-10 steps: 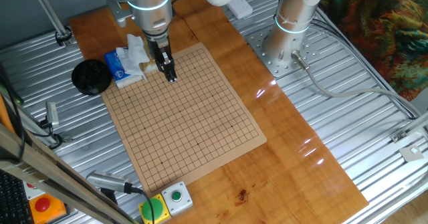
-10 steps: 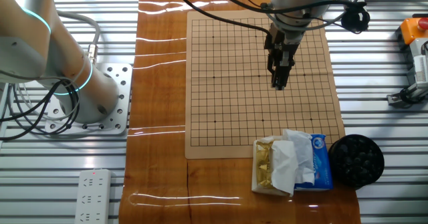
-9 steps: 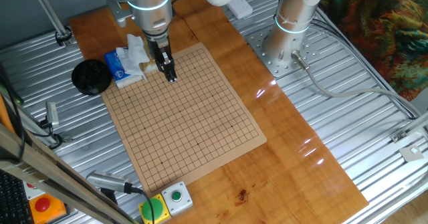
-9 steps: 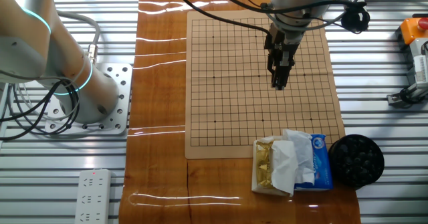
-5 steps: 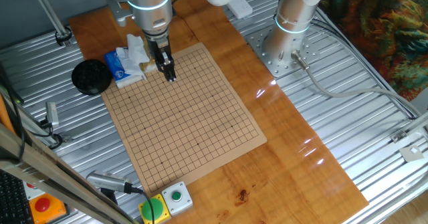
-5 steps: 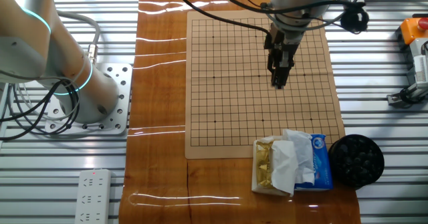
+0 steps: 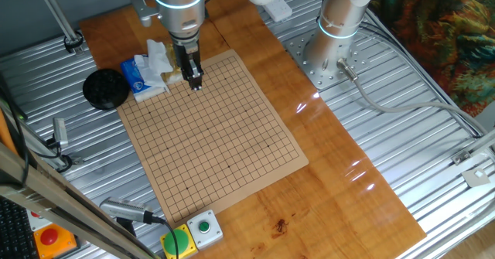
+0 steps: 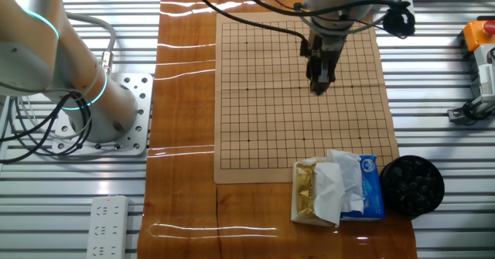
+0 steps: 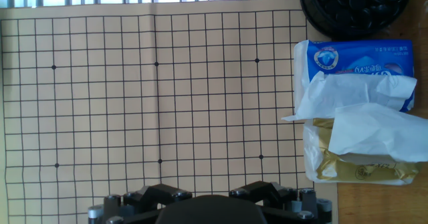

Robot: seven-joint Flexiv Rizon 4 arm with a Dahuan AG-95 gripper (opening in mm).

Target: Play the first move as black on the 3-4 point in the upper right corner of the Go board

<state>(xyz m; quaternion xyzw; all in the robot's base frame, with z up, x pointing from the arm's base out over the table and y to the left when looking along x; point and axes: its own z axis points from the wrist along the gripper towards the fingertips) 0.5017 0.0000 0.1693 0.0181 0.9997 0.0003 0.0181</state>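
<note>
The pale-tan Go board (image 7: 224, 143) lies on the orange-brown tabletop and carries no stones; it also shows in the other fixed view (image 8: 263, 112) and fills the hand view (image 9: 134, 103). My gripper (image 7: 195, 85) hangs with its fingers pointing down over the board, near the side by the tissue pack (image 8: 317, 90). In the hand view the gripper (image 9: 212, 197) sits at the bottom edge, fingers close together around a dark rounded shape (image 9: 212, 212) that looks like a black stone. A black bowl of black stones (image 8: 413, 185) stands off the board's corner.
A blue tissue pack with white tissue and a yellow packet (image 8: 340, 188) lies between board and bowl (image 9: 354, 3). The second arm's base (image 7: 332, 54) stands beside the table. A button box (image 7: 193, 232) and a power strip (image 8: 108, 226) lie at the edges.
The gripper has kept its place over the board, near the tissue pack, staying shut.
</note>
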